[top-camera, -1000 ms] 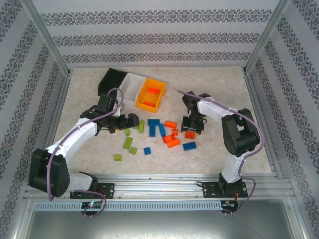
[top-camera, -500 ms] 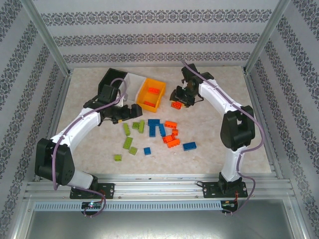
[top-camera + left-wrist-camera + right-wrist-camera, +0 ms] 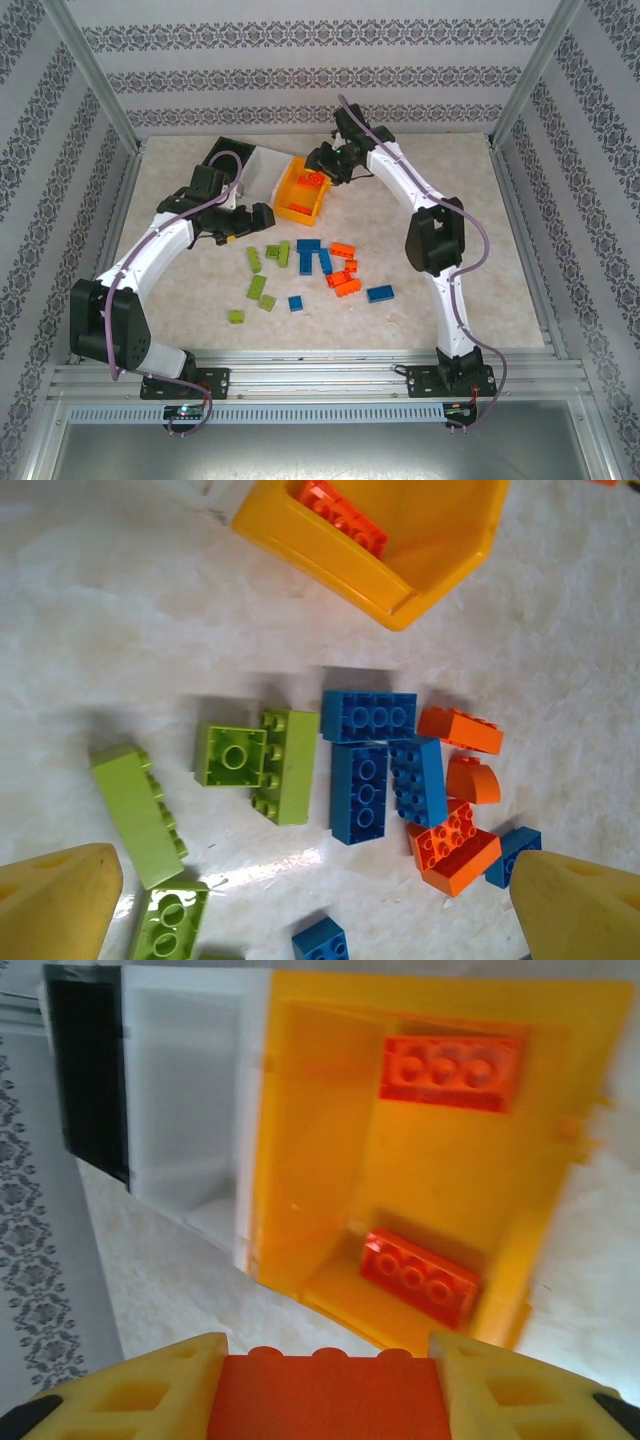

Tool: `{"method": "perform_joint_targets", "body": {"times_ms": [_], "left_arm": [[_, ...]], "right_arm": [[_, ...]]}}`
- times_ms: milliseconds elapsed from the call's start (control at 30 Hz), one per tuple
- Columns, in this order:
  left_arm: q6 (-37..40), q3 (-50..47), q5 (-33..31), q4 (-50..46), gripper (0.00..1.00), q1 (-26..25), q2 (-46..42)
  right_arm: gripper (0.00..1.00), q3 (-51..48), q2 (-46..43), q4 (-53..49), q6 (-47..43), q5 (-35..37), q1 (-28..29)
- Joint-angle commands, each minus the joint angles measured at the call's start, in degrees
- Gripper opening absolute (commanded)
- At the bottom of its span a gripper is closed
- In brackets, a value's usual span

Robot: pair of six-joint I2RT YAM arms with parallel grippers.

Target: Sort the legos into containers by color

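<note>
Over the orange-yellow bin near the table's far edge, our right gripper clamps an orange-red brick, left gripper agape.

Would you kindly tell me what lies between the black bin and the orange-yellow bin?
The white bin lies between the black bin and the orange-yellow bin, adjoining both; the right wrist view shows it.

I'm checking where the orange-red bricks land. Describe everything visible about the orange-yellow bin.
The orange-yellow bin is a small, glossy plastic tray with an open top, tall side walls and one lower lip. It stands flat on the table, at the right end of a joined row, its side against the white bin. Two orange-red bricks lie inside, apart, hollow undersides showing. The right gripper hangs over it, shut on a third brick, clear of the bin.
</note>
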Motion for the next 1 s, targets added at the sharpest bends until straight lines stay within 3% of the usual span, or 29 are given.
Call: {"method": "perform_joint_targets", "body": {"times_ms": [0, 267, 533, 767, 967], "left_arm": [[1.4, -1.2, -0.6, -2.6, 1.0, 1.4, -2.6], [1.0, -4.3, -0.7, -2.7, 1.0, 4.1, -5.7], [0.9, -5.3, 0.1, -2.3, 1.0, 4.9, -6.2], [0.9, -5.2, 0.4, -2.3, 1.0, 4.9, -6.3], [-0.1, -5.4, -2.1, -4.0, 0.98, 4.6, -5.3]], "right_arm": [[0.48, 6.8, 4.5, -2.6, 1.5, -2.4, 1.0], [0.48, 14.6, 10.8, -2.5, 4.6, -3.3, 1.7], [0.64, 14.7, 10.6, -2.5, 4.5, -2.6, 1.3], [0.65, 12.9, 6.0, -4.9, 1.0, -0.5, 1.2], [0.65, 3.0, -4.2, -6.2, -4.5, 3.1, 1.2]]}}
